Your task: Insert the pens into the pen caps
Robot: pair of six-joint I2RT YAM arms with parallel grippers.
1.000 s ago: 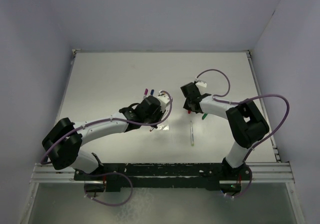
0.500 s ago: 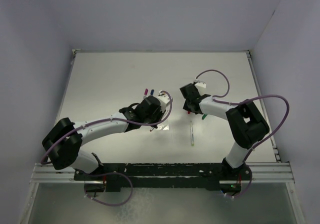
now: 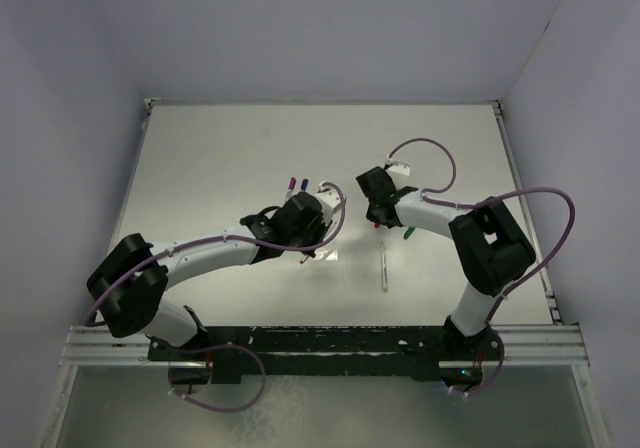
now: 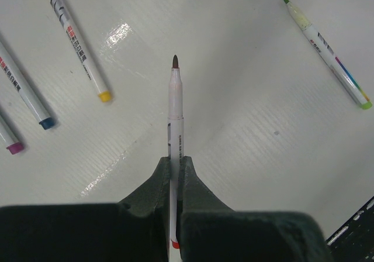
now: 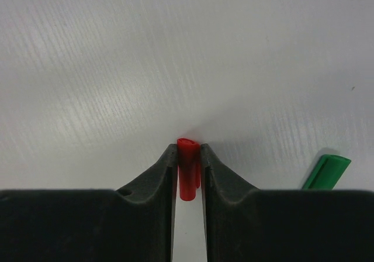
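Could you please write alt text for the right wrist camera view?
The right gripper pinches a short red cap between its dark jaws, with the white table behind it. Part of a green cap shows at the lower right, beside the gripper.

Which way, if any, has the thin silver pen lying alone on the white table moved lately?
No. The thin silver pen lies just where it did, at the same distance from the right edge of the white table.

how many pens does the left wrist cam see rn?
5. The dark-tipped pen is clamped in the left gripper. The yellow-ended pen, blue-ended pen and purple-ended pen lie at left, the last mostly cut off. The green-tipped pen lies upper right.
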